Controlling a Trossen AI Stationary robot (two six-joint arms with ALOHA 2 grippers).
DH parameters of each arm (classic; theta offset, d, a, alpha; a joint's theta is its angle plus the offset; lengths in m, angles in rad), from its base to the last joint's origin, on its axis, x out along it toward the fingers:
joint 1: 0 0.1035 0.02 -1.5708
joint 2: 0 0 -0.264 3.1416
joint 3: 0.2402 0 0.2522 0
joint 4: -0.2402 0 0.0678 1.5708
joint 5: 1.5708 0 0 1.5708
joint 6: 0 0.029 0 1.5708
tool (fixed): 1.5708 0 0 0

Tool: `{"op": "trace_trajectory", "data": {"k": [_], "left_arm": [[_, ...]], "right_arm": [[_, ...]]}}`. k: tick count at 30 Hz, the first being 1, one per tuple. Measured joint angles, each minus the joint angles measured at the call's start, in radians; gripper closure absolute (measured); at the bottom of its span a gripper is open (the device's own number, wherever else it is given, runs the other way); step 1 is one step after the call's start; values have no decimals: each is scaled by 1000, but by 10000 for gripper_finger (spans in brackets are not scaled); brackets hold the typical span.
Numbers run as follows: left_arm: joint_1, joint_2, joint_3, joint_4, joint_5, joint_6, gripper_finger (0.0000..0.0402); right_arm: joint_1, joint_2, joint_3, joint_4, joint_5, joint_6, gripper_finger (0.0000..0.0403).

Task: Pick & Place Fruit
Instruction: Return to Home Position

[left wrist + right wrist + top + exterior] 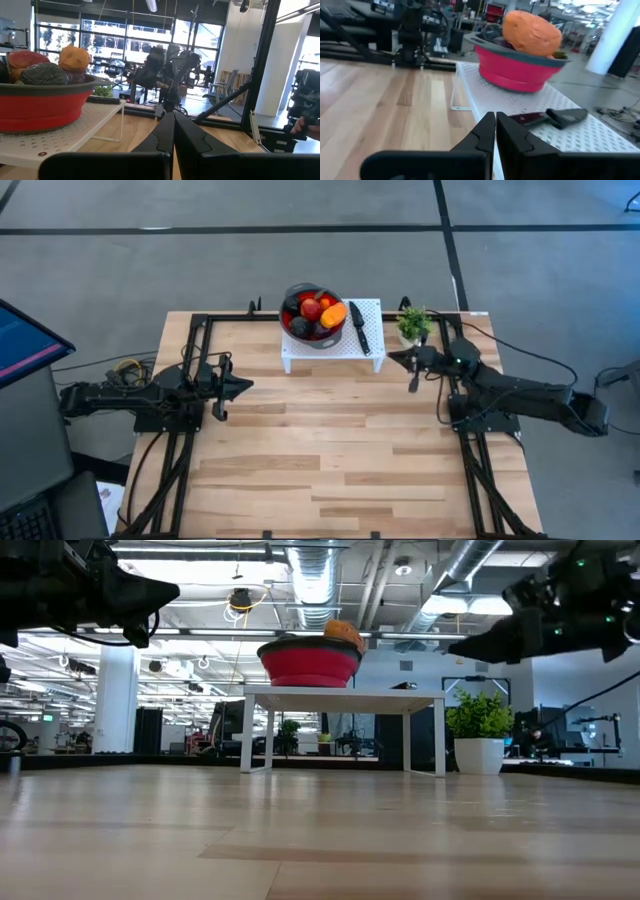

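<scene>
bright, even overhead light; soft shadows on table [330,440]; ceiling lamps [447,604] glare, low view

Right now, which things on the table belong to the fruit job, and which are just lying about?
Job: fruit, red bowl holding it, white shelf underneath.
Lying about: knife on the shelf, potted plant beside it.

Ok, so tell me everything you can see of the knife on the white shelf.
The knife is slim, with a black handle and a dark blade showing a reddish sheen. It lies flat on the right part of the white perforated shelf, beside the red strainer bowl but apart from it. Only the shelf touches it.
</scene>
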Motion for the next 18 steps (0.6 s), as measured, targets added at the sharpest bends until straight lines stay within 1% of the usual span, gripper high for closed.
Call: {"op": "trace_trajectory", "data": {"k": [4,8,12,15,18], "left_arm": [[0,0,0,1,0,0,400],[0,0,0,1,0,0,400],[0,0,0,1,0,0,400],[0,0,0,2,0,0,400],[0,0,0,2,0,0,400]], "right_arm": [[-43,-82,-60,47,-64,10,393],[-76,-138,-136,31,-155,28,393],[-85,-175,-144,-40,-255,62,393],[-77,-193,-144,-28,-264,89,393],[-67,-214,-144,-24,-222,105,393]]}}
